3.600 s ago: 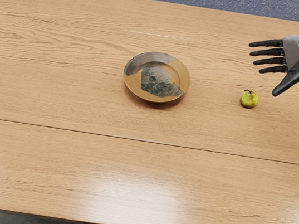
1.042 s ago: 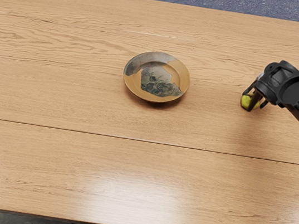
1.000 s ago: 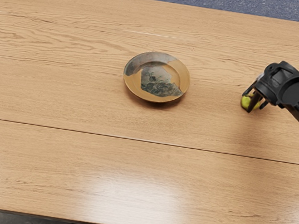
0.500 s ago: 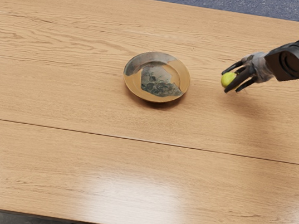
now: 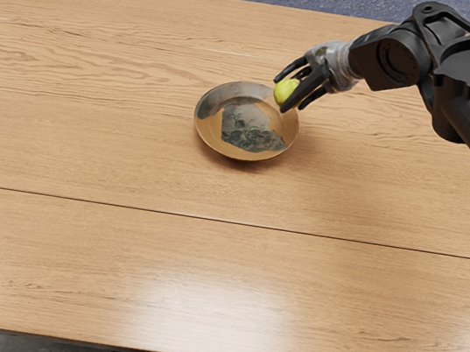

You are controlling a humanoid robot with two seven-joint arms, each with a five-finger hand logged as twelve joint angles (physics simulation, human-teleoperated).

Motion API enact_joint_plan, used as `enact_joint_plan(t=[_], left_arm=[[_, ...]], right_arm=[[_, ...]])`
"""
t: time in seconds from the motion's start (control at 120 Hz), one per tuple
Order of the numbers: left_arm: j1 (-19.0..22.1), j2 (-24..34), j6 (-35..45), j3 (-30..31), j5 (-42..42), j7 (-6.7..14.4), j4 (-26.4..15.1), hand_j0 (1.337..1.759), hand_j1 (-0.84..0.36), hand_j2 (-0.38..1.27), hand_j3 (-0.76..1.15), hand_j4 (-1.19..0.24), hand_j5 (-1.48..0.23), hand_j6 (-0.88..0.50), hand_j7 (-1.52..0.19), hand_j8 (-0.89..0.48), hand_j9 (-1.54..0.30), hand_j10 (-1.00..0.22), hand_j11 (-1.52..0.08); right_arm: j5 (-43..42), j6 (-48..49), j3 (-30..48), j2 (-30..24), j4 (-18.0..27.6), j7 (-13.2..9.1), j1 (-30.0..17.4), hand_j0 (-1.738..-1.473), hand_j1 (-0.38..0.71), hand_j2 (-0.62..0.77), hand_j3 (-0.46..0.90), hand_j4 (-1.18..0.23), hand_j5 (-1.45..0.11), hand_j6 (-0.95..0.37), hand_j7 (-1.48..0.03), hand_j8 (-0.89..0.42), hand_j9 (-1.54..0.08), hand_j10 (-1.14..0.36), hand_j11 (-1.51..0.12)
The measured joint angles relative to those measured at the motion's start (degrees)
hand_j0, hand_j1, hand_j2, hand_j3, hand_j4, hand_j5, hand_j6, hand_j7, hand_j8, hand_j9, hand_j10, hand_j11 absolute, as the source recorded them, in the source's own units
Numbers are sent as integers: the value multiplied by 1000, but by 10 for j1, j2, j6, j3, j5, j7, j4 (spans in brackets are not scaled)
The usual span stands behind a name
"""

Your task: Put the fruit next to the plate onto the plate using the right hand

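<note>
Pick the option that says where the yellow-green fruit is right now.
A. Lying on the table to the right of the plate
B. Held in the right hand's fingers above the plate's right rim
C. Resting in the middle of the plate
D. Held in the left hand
B: the fruit sits between the curled fingers of the right hand, whose arm comes in from the right edge, just over the right rim of the plate.
</note>
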Motion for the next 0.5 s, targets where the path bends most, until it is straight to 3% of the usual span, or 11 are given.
enact_joint_plan(t=[0.142,0.333,0.383,0.5], left_arm=[[0,0,0,0,0,0,0,1658,349,0,0,0,0,0,0,0,0,0,0],[0,0,0,0,0,0,0,1658,349,0,0,0,0,0,0,0,0,0,0],[0,0,0,0,0,0,0,1658,349,0,0,0,0,0,0,0,0,0,0],[0,0,0,0,0,0,0,1658,349,0,0,0,0,0,0,0,0,0,0]], right_arm=[[1,-40,-18,1,1,0,0,-1656,-9,102,0,-326,-514,-194,-523,-167,-542,-412,-542],[6,-27,-20,-7,3,0,-1,-1657,-198,37,0,-144,-221,-93,-225,-82,-232,-177,-232],[42,24,-12,-60,15,0,-1,-1657,-225,28,0,-120,-180,-81,-183,-72,-189,-146,-189],[118,80,-1,-252,42,0,-19,-1658,-266,14,0,-79,-115,-57,-117,-52,-120,-93,-120]])
